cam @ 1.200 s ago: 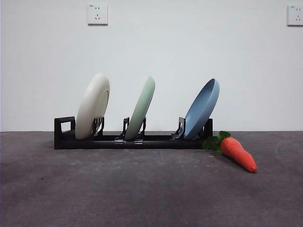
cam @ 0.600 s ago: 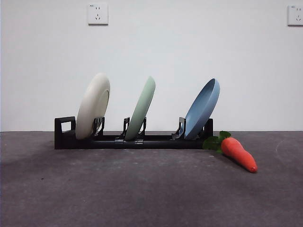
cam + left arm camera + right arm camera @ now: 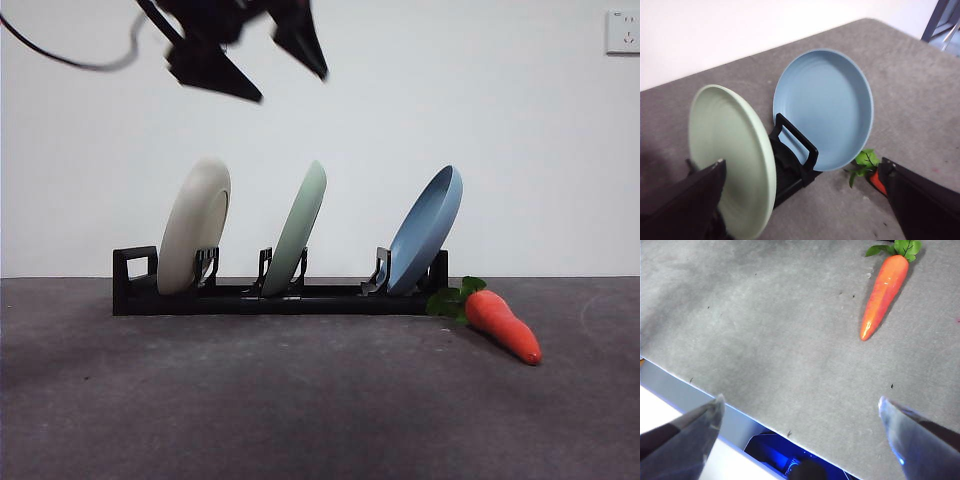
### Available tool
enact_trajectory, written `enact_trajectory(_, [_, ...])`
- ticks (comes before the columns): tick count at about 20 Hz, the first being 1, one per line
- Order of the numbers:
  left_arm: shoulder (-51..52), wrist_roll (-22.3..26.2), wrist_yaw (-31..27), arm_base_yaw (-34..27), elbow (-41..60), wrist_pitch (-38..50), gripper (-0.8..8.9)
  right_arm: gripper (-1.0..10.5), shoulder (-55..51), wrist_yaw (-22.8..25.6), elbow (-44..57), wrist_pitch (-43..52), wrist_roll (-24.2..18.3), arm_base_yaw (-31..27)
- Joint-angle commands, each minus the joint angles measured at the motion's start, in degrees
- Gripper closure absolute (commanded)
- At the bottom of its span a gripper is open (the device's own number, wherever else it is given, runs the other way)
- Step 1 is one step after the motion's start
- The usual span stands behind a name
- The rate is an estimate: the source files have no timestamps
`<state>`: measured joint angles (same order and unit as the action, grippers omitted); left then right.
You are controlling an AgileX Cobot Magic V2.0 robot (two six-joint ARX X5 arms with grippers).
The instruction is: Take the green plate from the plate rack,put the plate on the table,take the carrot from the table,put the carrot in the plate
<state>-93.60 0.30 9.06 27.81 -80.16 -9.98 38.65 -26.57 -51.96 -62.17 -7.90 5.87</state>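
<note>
Table: the flat dark grey, mottled matte table (image 3: 300, 400) fills your foreground and bears everything.
Carrot: the orange-red tapered toy carrot (image 3: 503, 325) with dark green leaves lies on the table just beside the rack's right end, untouched.
Right gripper: your right gripper (image 3: 800, 415) hovers over the table's near edge, jaws spread wide and empty; the carrot is well apart from it.
Rack: the low, long black plate rack (image 3: 280, 295) holds three tilted plates.
Green plate: the pale sage-green round matte plate (image 3: 297, 228) stands in the middle slot, between a cream-white plate (image 3: 194, 225) and a blue plate (image 3: 427, 228).
Left gripper: your left gripper (image 3: 255, 70) hangs above the rack, over the gap between the cream and green plates, jaws wide apart, holding nothing. In the wrist view the green plate's rim sits near one jaw, not yet between them.
Progress: judged from this, no step is done; lifting the plate, setting it down and moving the carrot all remain.
</note>
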Motion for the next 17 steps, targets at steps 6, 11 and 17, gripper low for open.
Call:
enact_trajectory(6, [-12.3, 1.5, -3.4, 0.3, -1.7, 11.6, 2.25, 3.2, 0.0, -0.1, -0.1, 0.1, 0.2, -0.1])
enact_trajectory(11, [-16.9, 1.4, -3.5, 0.6, -1.7, 16.9, 2.26, 3.2, 0.0, -0.1, -0.1, 0.1, 0.4, -0.1])
enact_trajectory(17, [-18.8, 1.3, -3.0, 0.7, -1.7, 17.6, 4.57, 3.2, 0.0, -0.1, -0.1, 0.1, 0.5, -0.1])
